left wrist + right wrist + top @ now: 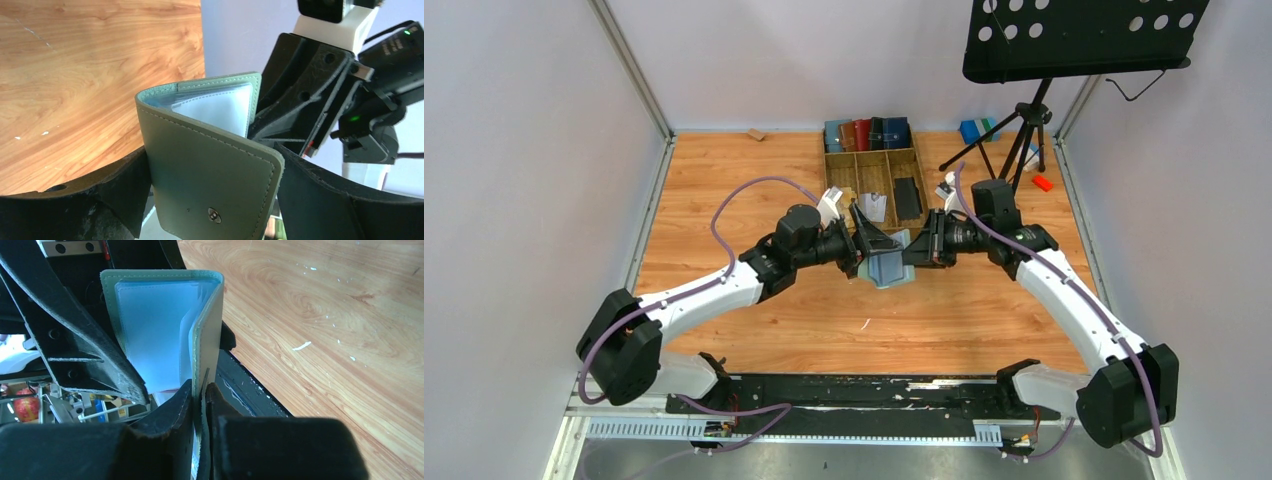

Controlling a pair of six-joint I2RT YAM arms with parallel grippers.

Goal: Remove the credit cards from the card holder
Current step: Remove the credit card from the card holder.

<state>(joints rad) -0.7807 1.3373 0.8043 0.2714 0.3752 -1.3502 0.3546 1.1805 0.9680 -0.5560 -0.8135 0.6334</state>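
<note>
Pale grey walls [514,150] enclose a wooden desk [754,190]. A black perforated music stand [1079,35] on a tripod [1024,135] stands at the desk's far right corner. Light is even and soft.

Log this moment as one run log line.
card holder: open, held off the table | left gripper: open around one cover | right gripper: shut on other cover | clear sleeves showing | no cards seen out

One card holder [890,266] — two tools, five wallets [867,133].
</note>
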